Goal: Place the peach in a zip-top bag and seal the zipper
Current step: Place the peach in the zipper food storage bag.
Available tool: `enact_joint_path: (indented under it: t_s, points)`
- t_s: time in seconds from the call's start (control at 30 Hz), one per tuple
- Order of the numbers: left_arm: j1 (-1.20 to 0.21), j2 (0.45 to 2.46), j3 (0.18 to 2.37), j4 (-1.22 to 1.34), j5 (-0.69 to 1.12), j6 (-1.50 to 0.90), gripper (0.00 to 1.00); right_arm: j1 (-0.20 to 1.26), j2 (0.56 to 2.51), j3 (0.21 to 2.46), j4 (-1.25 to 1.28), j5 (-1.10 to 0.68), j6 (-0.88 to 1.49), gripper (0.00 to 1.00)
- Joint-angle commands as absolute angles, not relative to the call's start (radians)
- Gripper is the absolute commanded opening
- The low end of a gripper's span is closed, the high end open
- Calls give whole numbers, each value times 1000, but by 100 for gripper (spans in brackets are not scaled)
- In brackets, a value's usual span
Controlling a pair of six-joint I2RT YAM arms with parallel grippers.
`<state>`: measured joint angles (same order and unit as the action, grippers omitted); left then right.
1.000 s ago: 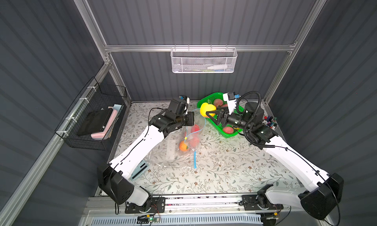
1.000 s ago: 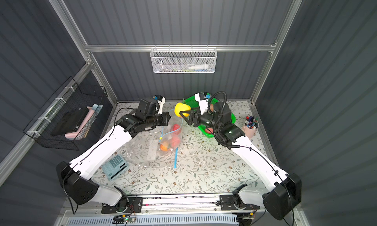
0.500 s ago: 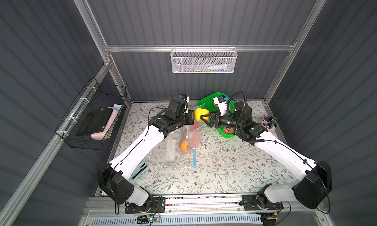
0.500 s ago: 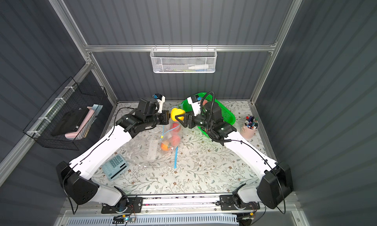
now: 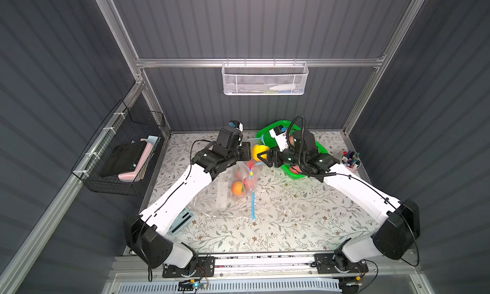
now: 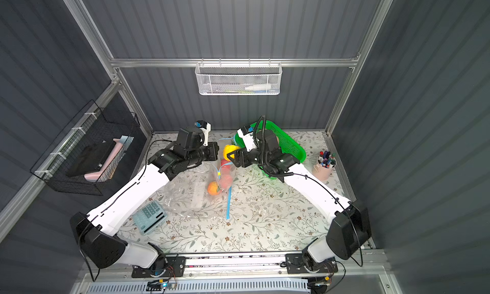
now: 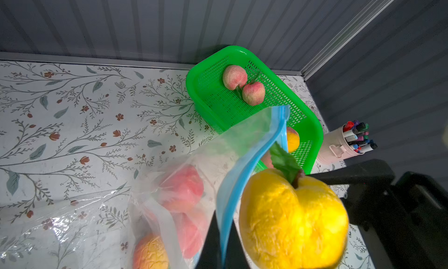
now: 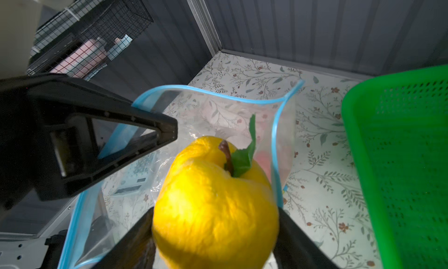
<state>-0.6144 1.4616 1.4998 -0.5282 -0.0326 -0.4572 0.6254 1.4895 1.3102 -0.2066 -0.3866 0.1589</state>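
A yellow peach (image 5: 259,151) (image 6: 229,150) (image 8: 213,207) with a stem and green leaf sits between the fingers of my right gripper (image 5: 261,156) (image 8: 215,210), which is opening to let it go. It hangs at the open mouth of the zip-top bag (image 8: 218,110) (image 5: 225,197). My left gripper (image 5: 247,150) (image 7: 221,223) is shut on the bag's blue zipper rim (image 7: 244,173) and holds that side up. Inside the bag lie red peaches (image 7: 181,187) and an orange one (image 5: 237,188). The bag's lower part rests on the table.
A green basket (image 5: 267,128) (image 7: 206,61) at the back right holds more peaches (image 7: 234,76). A pink cup of markers (image 5: 350,160) stands at the right edge. A calculator (image 6: 149,217) lies under my left arm. A blue strip (image 5: 253,205) lies mid-table. A black wire basket (image 5: 119,154) hangs on the left wall.
My right gripper has carried the yellow peach leftward from over the green basket to the bag's mouth. The left gripper has kept hold of the rim in place.
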Motion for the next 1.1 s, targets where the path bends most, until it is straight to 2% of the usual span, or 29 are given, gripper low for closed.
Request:
enact_joint_path:
  t_s: [0.0, 0.23, 0.5, 0.83, 0.93, 1.07]
  points:
    - [-611, 1448, 1521, -521, -51, -463, 4, 635, 1477, 1336, -226, -385, 126, 84]
    - [-609, 1455, 1523, -532, -63, -448, 4, 632, 1422, 1310, -112, -387, 171, 95]
    - [-609, 1451, 1539, -565, -61, -373, 3, 616, 1322, 1224, -8, -211, 188, 99]
    - [-609, 1425, 1588, -588, -23, -272, 2, 597, 1336, 1201, -13, -227, 131, 99]
    - [-609, 1431, 1623, -618, 0, -212, 1, 595, 1332, 1192, 13, -222, 116, 95]
    - [-606, 1438, 1659, -679, -44, -106, 0, 558, 1297, 1166, 99, -310, 94, 94]
